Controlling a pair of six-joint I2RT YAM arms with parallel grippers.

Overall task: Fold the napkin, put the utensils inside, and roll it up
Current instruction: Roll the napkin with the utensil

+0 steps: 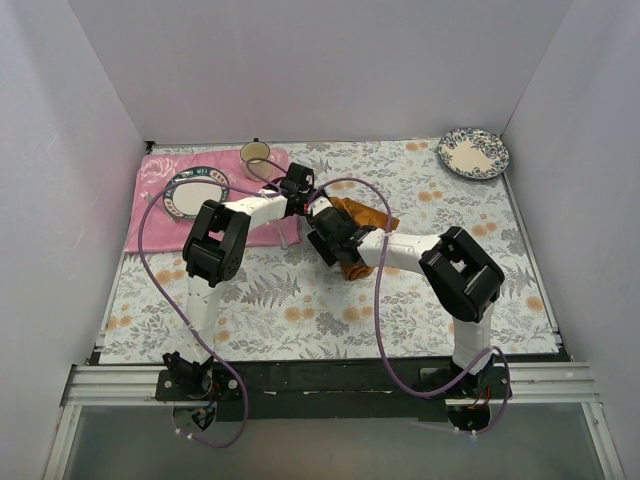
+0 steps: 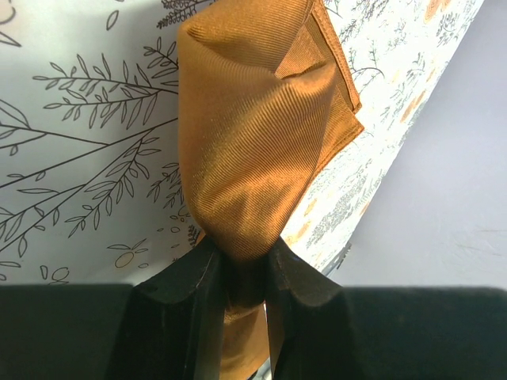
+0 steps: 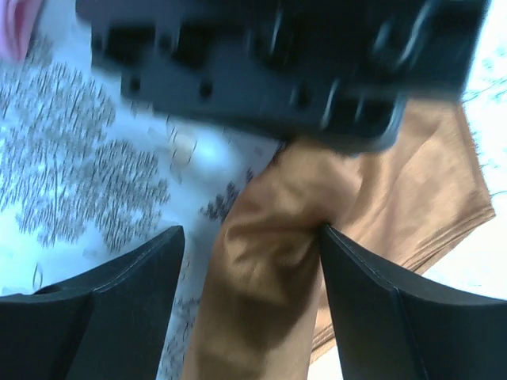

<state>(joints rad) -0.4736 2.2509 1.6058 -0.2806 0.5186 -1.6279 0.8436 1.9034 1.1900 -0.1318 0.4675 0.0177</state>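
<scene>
Right gripper (image 3: 249,237), nearest the bases, stands with its fingers spread to either side of a hanging bunch of the napkin (image 2: 253,142); the cloth lies between them, and no squeeze on it is evident. Left gripper (image 2: 238,273), just beyond, has its jaws pressed together on a gathered neck of the same cloth, which fans out past the fingertips in loose folds, one hemmed corner showing. The napkin is thus bunched at mid-table over the floral tablecloth (image 1: 300,310), between the two wrists, neither flat nor squarely folded.

Judged step: folding, at an early stage, with loading and rolling not yet begun. The next move probably calls for the right fingers to close on the bunched cloth between them, so that the left gripper can let go.

Farther off lie a pink placemat (image 1: 150,215) bearing a patterned plate (image 1: 215,180), a cup (image 1: 257,153), and a second plate (image 1: 473,152) at the far right corner.

Not resolved: the white spoon shows only its handle, at the near right edge of the pink placemat; the arms cover much of the napkin from above; the right wrist view is blurred.
</scene>
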